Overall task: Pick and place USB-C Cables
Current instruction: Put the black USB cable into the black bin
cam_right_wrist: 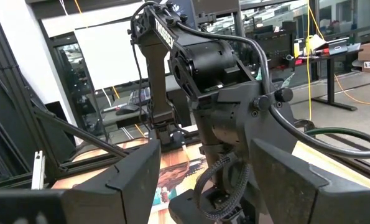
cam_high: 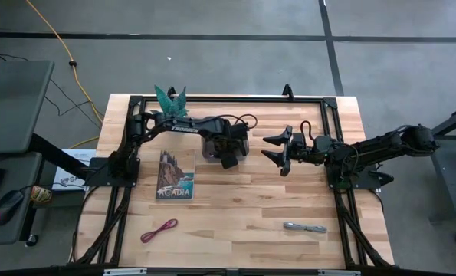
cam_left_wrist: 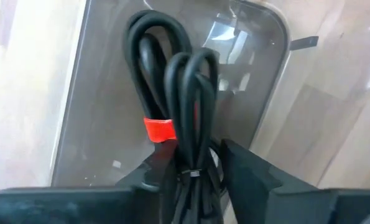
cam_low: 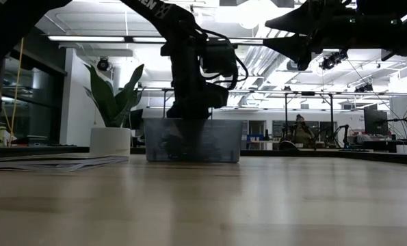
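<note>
Cables are what we watch. We see a black cable bundle (cam_left_wrist: 185, 118) with a red-orange band, hanging between the fingers of the left pincer (cam_left_wrist: 194, 165) right over the clear bin (cam_high: 212, 146). We cannot tell if the fingers are pinching it or have let go. The left pincer blocks our look into the bin from above. The right pincer (cam_high: 277, 149) waits just beside the bin, spread wide and holding nothing. A book (cam_high: 175, 175) lies near the bin on the wooden surface (cam_high: 243, 215). Far from the bin lie a dark red cable (cam_high: 159, 229) and a silver-grey cable (cam_high: 304, 227). A green plant (cam_high: 171, 98) stands to the left of the bin.
</note>
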Controlling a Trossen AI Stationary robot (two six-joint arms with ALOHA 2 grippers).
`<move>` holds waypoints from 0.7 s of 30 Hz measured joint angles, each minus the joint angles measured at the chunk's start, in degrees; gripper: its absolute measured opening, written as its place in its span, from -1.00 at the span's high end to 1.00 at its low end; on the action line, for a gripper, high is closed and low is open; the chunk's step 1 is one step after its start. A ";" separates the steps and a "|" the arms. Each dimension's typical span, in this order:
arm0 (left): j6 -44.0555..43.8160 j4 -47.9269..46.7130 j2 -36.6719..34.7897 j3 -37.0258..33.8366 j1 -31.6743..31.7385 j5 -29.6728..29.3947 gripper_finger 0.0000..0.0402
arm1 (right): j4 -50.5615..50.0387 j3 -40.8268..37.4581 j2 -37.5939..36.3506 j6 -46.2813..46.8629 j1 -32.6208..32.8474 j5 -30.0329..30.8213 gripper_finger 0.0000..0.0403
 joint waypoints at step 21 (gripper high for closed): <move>0.16 -0.17 0.05 -0.02 0.04 0.82 -0.14 | 0.02 0.00 0.00 0.00 0.01 0.00 -0.18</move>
